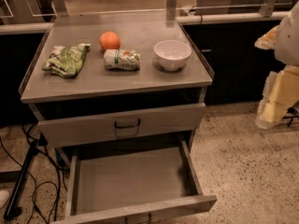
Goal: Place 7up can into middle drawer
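Observation:
The 7up can (121, 59), pale silvery-white with green print, lies on its side on the grey cabinet top (117, 83), just in front of an orange. The middle drawer (131, 181) is pulled out wide below, and its flat grey floor is bare. My gripper (275, 97) shows as pale white and yellowish parts at the right edge of the view, beside the cabinet. It is well to the right of the can and higher than the drawer. It touches nothing.
An orange (110, 40), a green-and-white foil snack bag (66, 59) and a white bowl (172, 54) share the cabinet top. The shut drawer front with a black loop handle (127, 124) sits above the open drawer. Cables (28, 171) lie on the floor at left.

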Controlling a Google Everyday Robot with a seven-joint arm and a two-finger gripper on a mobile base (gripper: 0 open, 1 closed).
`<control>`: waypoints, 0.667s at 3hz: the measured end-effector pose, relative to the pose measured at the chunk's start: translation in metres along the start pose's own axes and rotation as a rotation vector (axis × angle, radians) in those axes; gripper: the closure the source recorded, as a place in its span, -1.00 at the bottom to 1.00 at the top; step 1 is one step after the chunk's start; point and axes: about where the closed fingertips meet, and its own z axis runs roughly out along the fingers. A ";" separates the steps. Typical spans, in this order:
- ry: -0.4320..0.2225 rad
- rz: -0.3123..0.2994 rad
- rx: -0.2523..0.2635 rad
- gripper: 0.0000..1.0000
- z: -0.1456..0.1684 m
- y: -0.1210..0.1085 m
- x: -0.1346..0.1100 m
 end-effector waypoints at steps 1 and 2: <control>0.000 0.000 0.000 -1.00 0.000 0.000 0.000; -0.040 -0.053 -0.004 -1.00 0.011 -0.015 -0.025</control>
